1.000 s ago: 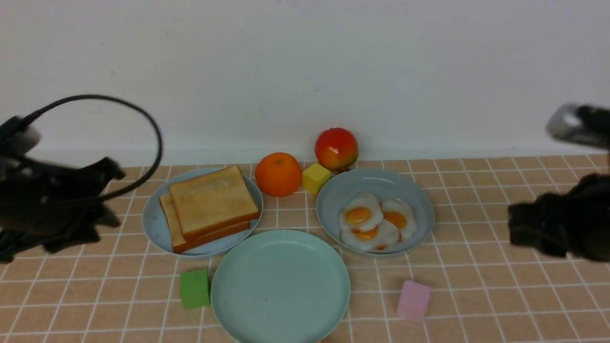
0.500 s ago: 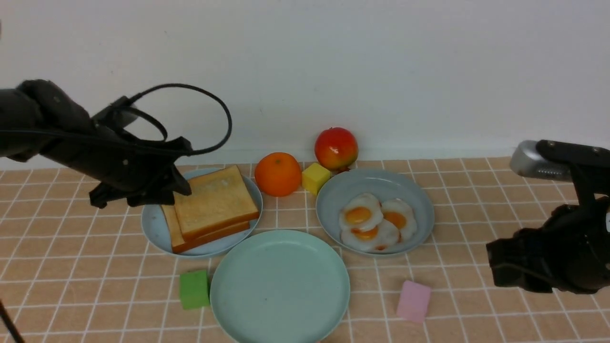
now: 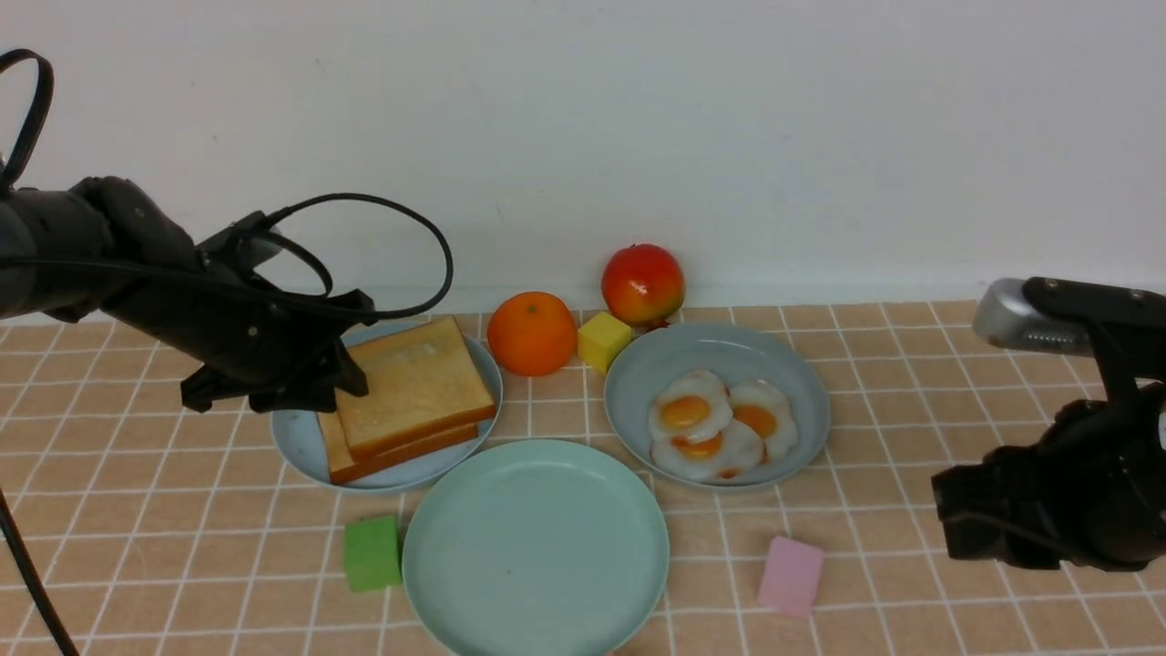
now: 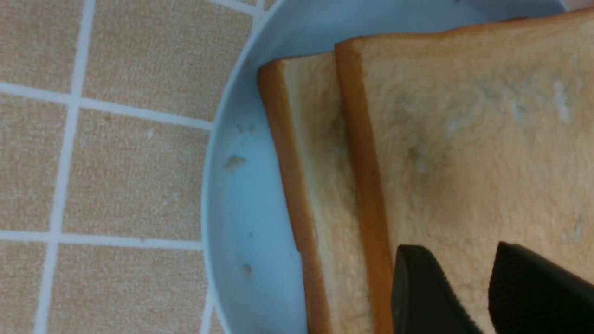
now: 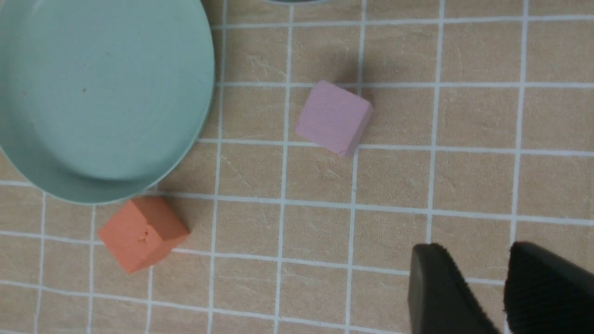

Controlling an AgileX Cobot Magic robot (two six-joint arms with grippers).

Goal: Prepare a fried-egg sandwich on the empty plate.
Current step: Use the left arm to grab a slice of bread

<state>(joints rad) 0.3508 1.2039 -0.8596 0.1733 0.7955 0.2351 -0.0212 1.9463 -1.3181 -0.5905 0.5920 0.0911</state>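
Two golden toast slices [image 3: 410, 383] lie stacked on a light blue plate [image 3: 296, 428]. Several fried eggs [image 3: 710, 419] with orange yolks lie on a grey-blue plate [image 3: 638, 364]. The mint-green plate [image 3: 537, 547] at the front centre holds nothing; it also shows in the right wrist view [image 5: 93, 93]. My left gripper [image 3: 342, 378] hovers over the left edge of the toast stack. In the left wrist view it [image 4: 464, 260] is open and empty just above the top slice [image 4: 464, 139]. My right gripper [image 3: 956, 519] is open and empty above bare table [image 5: 471, 260] at the right.
An orange [image 3: 531, 333], a red fruit [image 3: 642, 282] and a yellow cube [image 3: 603, 340] sit at the back. A green cube [image 3: 372, 551] and a pink cube [image 3: 791, 574] flank the mint plate. An orange cube [image 5: 141, 232] lies by its near rim.
My left arm has swung in from the far left to the toast plate and settled over the stack's left edge. My right arm has moved a little down and toward the front and then held still.
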